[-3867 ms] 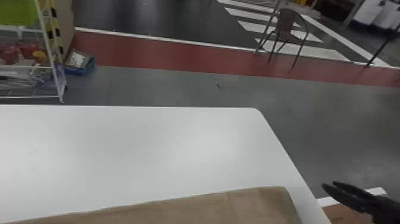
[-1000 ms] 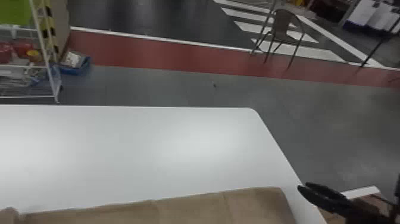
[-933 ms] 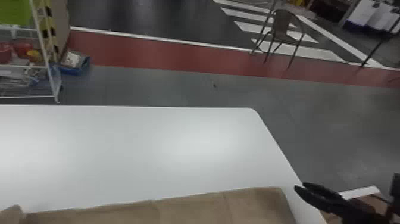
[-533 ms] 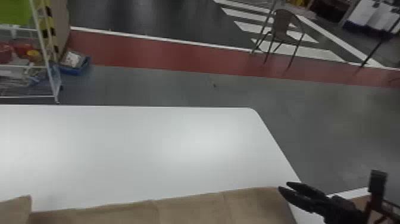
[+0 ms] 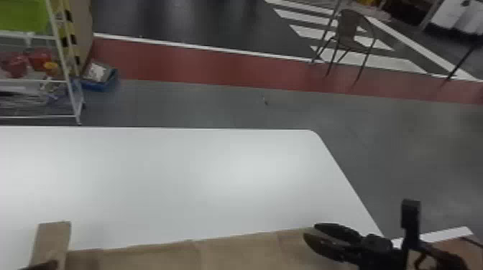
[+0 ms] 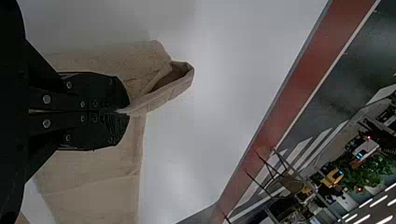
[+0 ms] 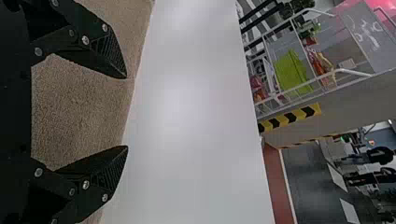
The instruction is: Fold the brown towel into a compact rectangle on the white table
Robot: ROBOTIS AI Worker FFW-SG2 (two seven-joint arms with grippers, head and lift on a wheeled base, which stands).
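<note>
The brown towel point(image 5: 230, 253) lies along the near part of the white table point(image 5: 179, 186), with a narrow flap standing up at its left. Beside that flap, at the bottom left of the head view, is my left gripper point(image 5: 45, 266). In the left wrist view my left gripper point(image 6: 125, 111) is shut on a raised, looped edge of the towel point(image 6: 163, 95). My right gripper point(image 5: 309, 231) is over the towel's right end, fingers apart. In the right wrist view my right gripper point(image 7: 127, 112) is open, and the towel point(image 7: 84, 112) spreads behind and between its fingers.
The table's right edge slants down close to my right arm. Past the far edge are a white rack point(image 5: 68, 68) at the left, a blue tray point(image 5: 99, 84) on the floor and a chair point(image 5: 350, 32) farther back.
The towel's left part has come up into a standing flap at my left gripper. My right gripper has moved left from beyond the table's edge to over the towel's right end.
</note>
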